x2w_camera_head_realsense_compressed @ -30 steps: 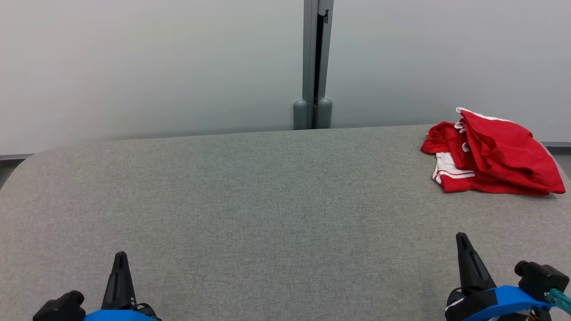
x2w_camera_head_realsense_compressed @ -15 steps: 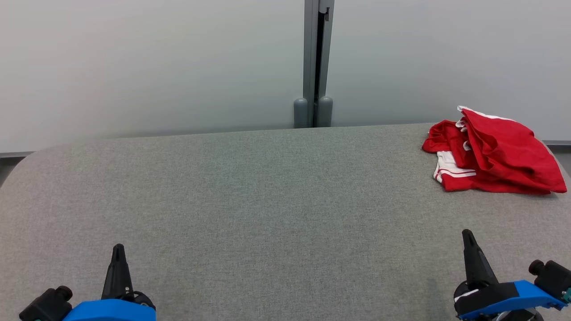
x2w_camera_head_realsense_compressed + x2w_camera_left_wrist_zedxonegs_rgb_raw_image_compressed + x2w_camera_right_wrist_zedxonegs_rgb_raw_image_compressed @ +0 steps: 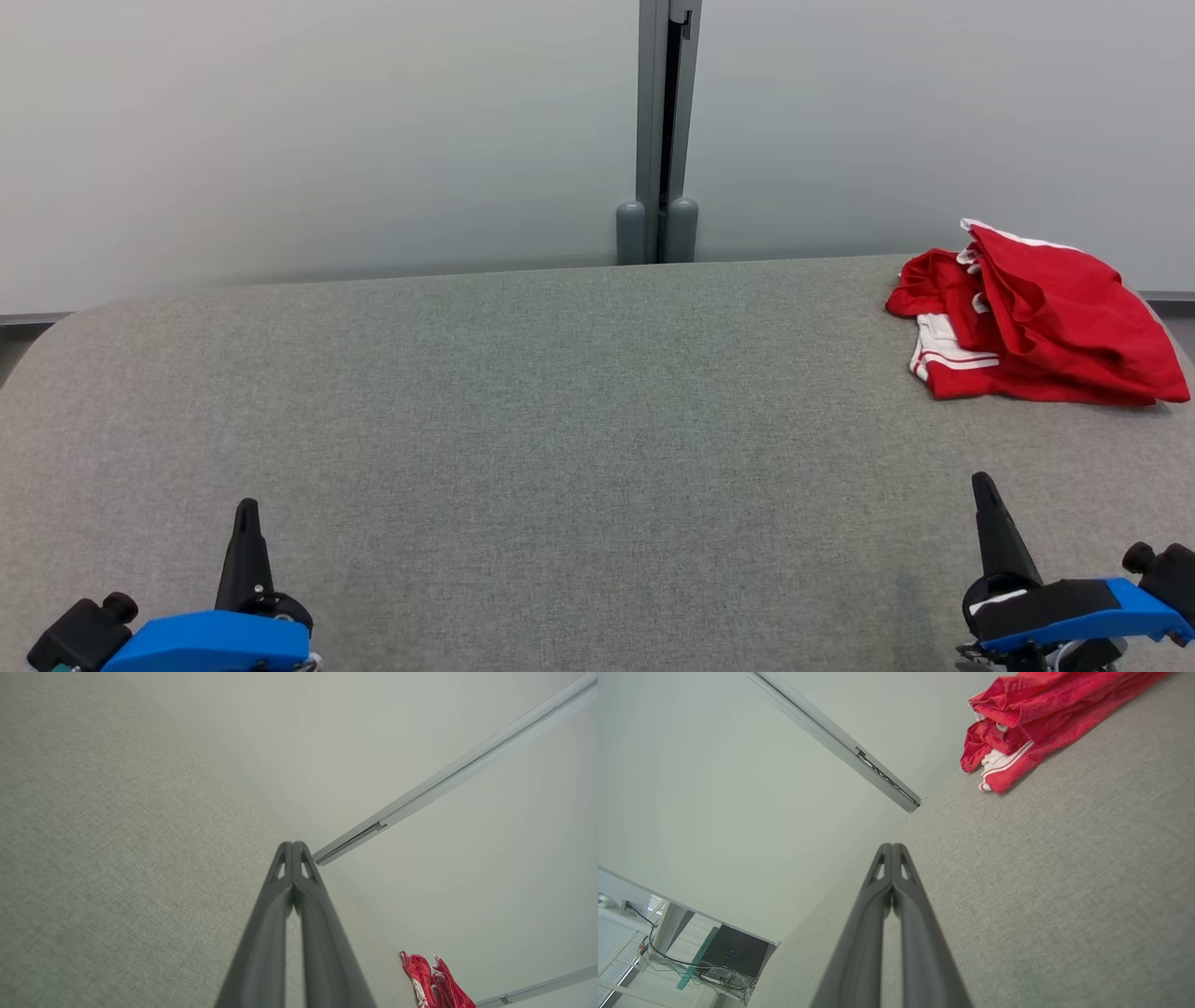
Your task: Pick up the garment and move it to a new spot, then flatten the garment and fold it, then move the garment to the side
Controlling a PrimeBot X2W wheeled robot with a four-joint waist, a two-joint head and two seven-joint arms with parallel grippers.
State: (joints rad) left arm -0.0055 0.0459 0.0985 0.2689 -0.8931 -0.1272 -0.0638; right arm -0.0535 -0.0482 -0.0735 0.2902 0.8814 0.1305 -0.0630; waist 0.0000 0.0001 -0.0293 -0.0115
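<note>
the crumpled red garment (image 3: pixel 1036 322) is bunched at the table's (image 3: pixel 523 420) far right corner, straight ahead of the closed, empty right gripper (image 3: pixel 982 485), way nearer than the closed left gripper (image 3: pixel 246 510)

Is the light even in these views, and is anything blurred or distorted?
Head view: soft, even light, no glare; the red garment casts a thin shadow on the grey table. Left wrist view: sharp, the wall post slanted. Right wrist view: red garment sharp, grey table steeply tilted.
</note>
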